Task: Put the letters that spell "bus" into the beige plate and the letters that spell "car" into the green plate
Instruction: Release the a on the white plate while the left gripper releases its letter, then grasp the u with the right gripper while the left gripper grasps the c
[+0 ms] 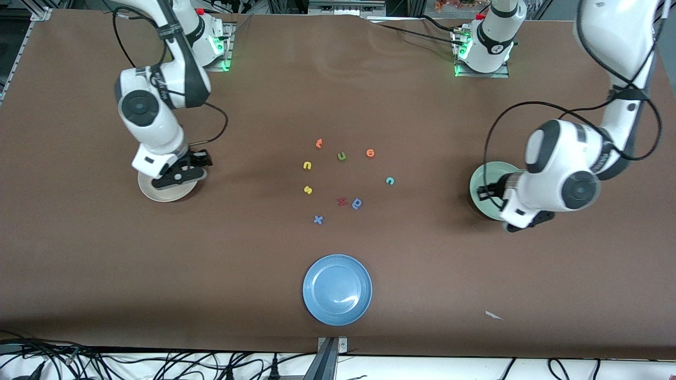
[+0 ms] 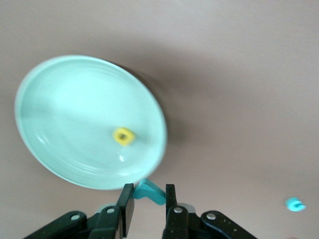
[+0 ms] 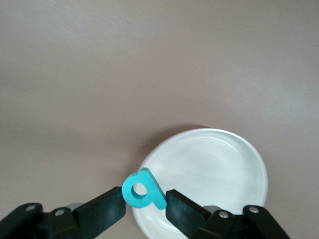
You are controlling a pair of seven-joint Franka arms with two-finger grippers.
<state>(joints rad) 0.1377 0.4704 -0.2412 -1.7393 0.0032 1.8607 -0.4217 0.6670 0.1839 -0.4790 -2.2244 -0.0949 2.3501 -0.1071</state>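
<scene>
My right gripper (image 3: 145,197) is shut on the teal "b" (image 3: 143,190) and hangs over the rim of the beige plate (image 3: 214,169), which also shows in the front view as the beige plate (image 1: 157,194). My left gripper (image 2: 149,195) is shut on the teal "r" (image 2: 152,193), just outside the rim of the green plate (image 2: 70,109). The yellow "a" (image 2: 124,136) lies in that plate. The teal "c" (image 1: 390,180), yellow "u" (image 1: 307,165) and yellow "s" (image 1: 308,190) lie on the table's middle.
Among the middle letters are an orange "t" (image 1: 319,142), a green "u" (image 1: 341,155), an orange letter (image 1: 370,153), a red letter (image 1: 341,200), a blue "a"-like letter (image 1: 357,203) and a blue "x" (image 1: 318,219). A blue plate (image 1: 337,289) sits nearer the front camera.
</scene>
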